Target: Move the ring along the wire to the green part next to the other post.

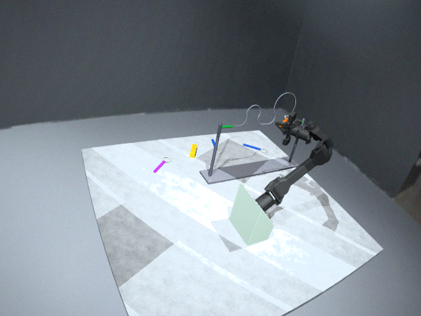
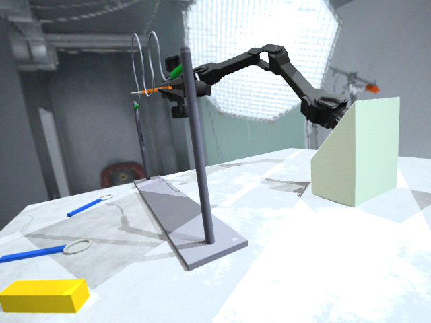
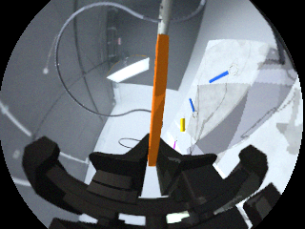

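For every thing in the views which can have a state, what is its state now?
claw: shut on the orange handle
orange handle: gripped, near level
yellow block: lying flat
magenta-handled ring: lying flat
near post: upright
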`<state>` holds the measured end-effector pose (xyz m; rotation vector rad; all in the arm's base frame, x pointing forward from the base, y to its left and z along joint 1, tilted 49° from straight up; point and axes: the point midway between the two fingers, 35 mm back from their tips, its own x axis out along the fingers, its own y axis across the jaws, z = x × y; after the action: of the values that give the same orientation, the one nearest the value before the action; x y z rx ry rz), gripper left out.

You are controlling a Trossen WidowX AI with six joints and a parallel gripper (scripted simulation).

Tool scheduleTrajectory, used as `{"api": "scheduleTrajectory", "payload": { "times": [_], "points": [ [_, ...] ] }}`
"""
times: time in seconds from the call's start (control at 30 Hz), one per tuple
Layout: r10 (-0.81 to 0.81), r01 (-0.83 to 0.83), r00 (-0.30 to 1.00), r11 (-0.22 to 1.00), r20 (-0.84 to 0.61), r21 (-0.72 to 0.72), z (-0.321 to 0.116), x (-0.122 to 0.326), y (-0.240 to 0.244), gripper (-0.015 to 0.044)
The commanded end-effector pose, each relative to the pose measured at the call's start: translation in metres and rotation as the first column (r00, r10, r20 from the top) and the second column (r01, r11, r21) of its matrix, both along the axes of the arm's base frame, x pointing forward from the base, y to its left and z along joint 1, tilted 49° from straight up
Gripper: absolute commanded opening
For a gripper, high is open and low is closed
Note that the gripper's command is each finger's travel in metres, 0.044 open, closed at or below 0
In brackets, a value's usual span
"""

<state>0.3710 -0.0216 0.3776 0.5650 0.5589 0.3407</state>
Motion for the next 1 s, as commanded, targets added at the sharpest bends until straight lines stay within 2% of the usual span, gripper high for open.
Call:
{"api": "scheduleTrajectory", "payload": {
  "times": [0.0, 0.53, 0.97],
  "points": [
    [0.005, -0.004, 1.000, 0.996, -0.012, 0.091, 0.011, -0.003, 0.012, -0.0150],
    [0.010, 0.007, 0.998, 0.955, -0.055, 0.298, 0.036, -0.008, 0.035, -0.0150],
    [0.016, 0.016, 0.997, 0.918, -0.077, 0.395, 0.051, -0.009, 0.044, -0.0150]
  ]
}}
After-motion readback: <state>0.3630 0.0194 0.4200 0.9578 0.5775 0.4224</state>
